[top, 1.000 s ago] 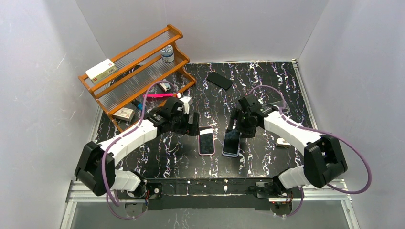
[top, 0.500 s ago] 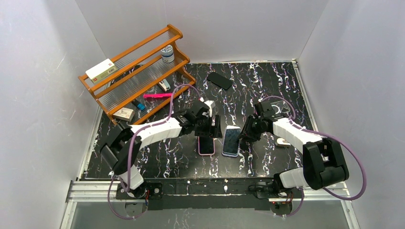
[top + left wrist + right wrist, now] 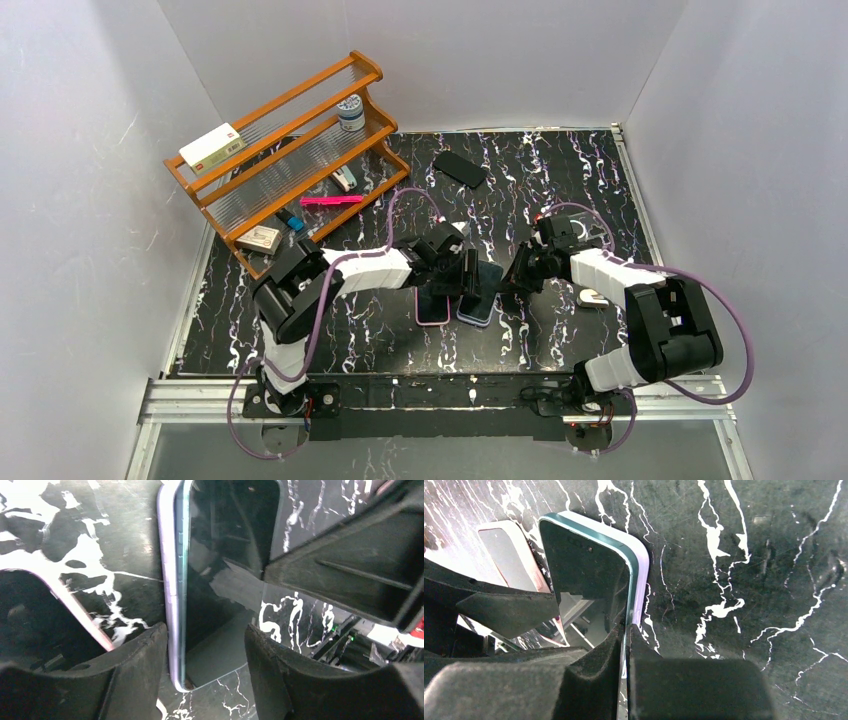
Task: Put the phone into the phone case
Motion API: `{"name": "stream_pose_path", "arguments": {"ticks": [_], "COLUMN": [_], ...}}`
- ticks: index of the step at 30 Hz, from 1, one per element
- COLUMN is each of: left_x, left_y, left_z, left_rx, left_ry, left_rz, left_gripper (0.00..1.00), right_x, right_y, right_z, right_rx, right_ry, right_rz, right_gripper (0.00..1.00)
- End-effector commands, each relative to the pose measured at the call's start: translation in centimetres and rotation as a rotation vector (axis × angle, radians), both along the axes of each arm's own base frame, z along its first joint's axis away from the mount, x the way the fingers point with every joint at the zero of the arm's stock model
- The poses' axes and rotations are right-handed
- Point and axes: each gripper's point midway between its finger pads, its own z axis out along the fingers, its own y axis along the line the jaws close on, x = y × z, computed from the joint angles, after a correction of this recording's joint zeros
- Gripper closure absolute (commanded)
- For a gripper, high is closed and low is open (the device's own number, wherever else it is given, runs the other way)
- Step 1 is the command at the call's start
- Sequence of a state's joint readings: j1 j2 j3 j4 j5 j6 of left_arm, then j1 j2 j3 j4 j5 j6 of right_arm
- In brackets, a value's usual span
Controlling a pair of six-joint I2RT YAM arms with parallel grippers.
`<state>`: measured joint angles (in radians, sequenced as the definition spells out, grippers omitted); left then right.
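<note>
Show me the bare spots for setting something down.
Bare table between the black case and the right wall; also the near strip before the pink phone. Crowded: centre, where left gripper and right gripper meet, and by the rack.

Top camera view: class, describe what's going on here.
Both arms are working on the lavender-edged phone lying on the table. The right gripper is pinched shut on one edge. The left gripper straddles its other end, grip unclear. A pink-edged phone or case lies alongside.
</note>
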<state>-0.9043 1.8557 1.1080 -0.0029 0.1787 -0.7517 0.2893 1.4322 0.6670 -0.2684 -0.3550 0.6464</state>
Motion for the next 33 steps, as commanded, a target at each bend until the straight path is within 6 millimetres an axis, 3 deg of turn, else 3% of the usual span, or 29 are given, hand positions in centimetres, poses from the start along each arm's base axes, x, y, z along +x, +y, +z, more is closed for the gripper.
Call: {"name": "stream_pose_path", "arguments": {"ticks": [1,8,13,17,23,30,33], "left_x": [-0.6,-1.7,-2.1,-1.8,-1.6,-1.3,-1.5], "left_y": [-1.3,-2.2,-2.3,-1.7,-0.5,0.2,0.1], "left_z": [0.6,0.7,1.4,2.1,1.7,1.9,1.7], "left_rx": [-0.030,-0.069,-0.083,-0.070,0.003,0.049,0.048], "left_ry": [-0.036,-0.026,-0.012,-0.016,-0.022,-0.029,-0.008], "left_rz": [-0.032,-0.067,-0.037,0.012,0.037,0.061,0.070], "left_gripper": [0.45,0.63,0.83,0.92,0.95,0.96,0.88], "right_x": [-0.6,0.1,0.8,0.8,0.0,-0.3,-0.3], "right_y": [0.3,0.1,-0.8,-1.8,-1.7,-1.6,-1.3], "right_z": [-1.1,-0.7,1.8,3.0,3.9,2.7,1.9], "right_rx": [0.011,-0.014,-0.039,-0.047,-0.006,0.012,0.027], "right_ry": [-0.002,-0.010,-0.061,-0.086,-0.094,-0.095,-0.079], "right_rz": [0.072,0.063,-0.013,-0.059,-0.078,-0.079,-0.072], "right_gripper": [0.87,0.83,0.62,0.50,0.43,0.40,0.41]}}
